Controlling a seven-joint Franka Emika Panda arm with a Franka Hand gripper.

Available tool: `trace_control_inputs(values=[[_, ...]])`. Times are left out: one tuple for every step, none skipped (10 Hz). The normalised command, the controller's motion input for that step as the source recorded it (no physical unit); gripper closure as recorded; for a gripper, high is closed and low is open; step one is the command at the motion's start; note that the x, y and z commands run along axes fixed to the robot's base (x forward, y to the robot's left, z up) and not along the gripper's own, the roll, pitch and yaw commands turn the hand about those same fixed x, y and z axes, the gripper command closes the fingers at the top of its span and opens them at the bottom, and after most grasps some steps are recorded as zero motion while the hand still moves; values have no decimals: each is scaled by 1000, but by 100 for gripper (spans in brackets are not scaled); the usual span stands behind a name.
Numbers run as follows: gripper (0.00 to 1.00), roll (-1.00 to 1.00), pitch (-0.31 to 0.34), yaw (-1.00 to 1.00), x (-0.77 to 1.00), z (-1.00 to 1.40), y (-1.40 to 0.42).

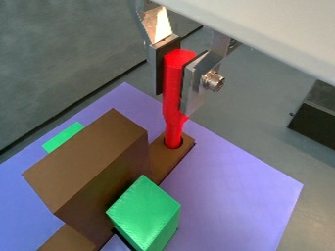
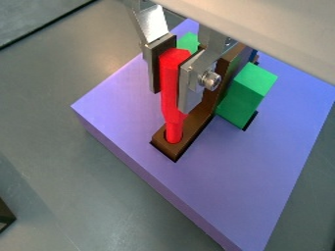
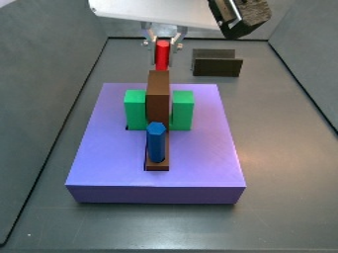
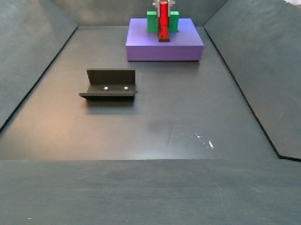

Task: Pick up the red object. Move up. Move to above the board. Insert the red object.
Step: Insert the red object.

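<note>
My gripper (image 1: 175,78) is shut on the red object (image 1: 174,116), a thin upright red peg. It hangs over the far end of the brown piece (image 1: 85,167) on the lavender board (image 1: 242,186). The peg's lower tip sits in a hole in the brown base (image 2: 185,137). Both wrist views show the gripper (image 2: 174,74) clamping the peg (image 2: 170,103) over the board (image 2: 131,132). In a side view the gripper (image 3: 161,38) holds the peg (image 3: 161,52) behind the brown piece (image 3: 158,97) on the board (image 3: 199,148). The peg (image 4: 165,22) and board (image 4: 165,50) show far off.
A blue peg (image 3: 156,140) stands in the near end of the brown base. Green blocks (image 3: 134,109) (image 3: 184,107) flank the brown piece; both show in each wrist view (image 1: 144,214). The dark fixture (image 4: 109,85) stands on the floor apart from the board, also seen in a side view (image 3: 216,65).
</note>
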Motion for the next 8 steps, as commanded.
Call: trace_control_inputs(values=[[100,157,-123,0,34,-503,-29],[100,171,-133,0,34,-571,-34],[100,170,-137,0,9,-574,-31],[100,190,-134,0,6,-560,-14],[100,187,-130,0,0,-531,0],[100,87,-91,0,0,-383,0],[100,6,0,0,0,0,0],[100,0,0,0,0,0,0]])
